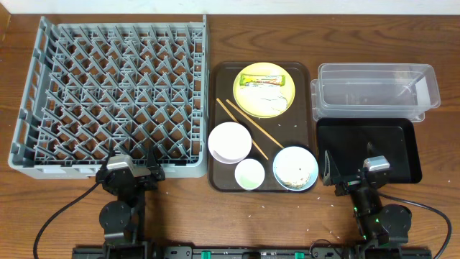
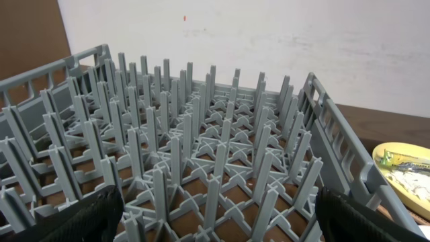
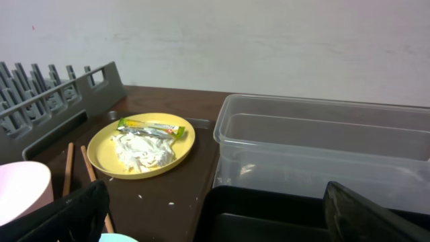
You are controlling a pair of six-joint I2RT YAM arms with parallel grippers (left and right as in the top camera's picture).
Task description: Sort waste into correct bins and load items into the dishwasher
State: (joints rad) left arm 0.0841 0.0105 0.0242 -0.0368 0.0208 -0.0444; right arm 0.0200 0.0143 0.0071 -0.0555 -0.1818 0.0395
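Both end effectors waited at the near edge of the counter (image 1: 215,223), holding nothing. The left end effector (image 1: 135,167) had its fingers spread wide in front of the empty grey dish rack (image 1: 115,86). The right end effector (image 1: 348,176) was just as wide open, beside the near left corner of the black tray (image 1: 374,140).

Between them, the brown tray (image 1: 305,122) held everything to sort:
- At the far end, the yellow plate (image 1: 243,83) carried a crumpled napkin (image 1: 262,98) and a snack wrapper (image 1: 264,81).
- Chopsticks (image 1: 244,126) lay diagonally across the middle.
- At the near end sat the white bowl (image 1: 230,141), the small cup (image 1: 250,173) and the blue bowl (image 1: 276,173), which held rice scraps.

The clear tub (image 1: 320,93) stood at the far right. I judged that this layout gave the left arm the rack and the right arm the bins. Nothing was sorted yet.
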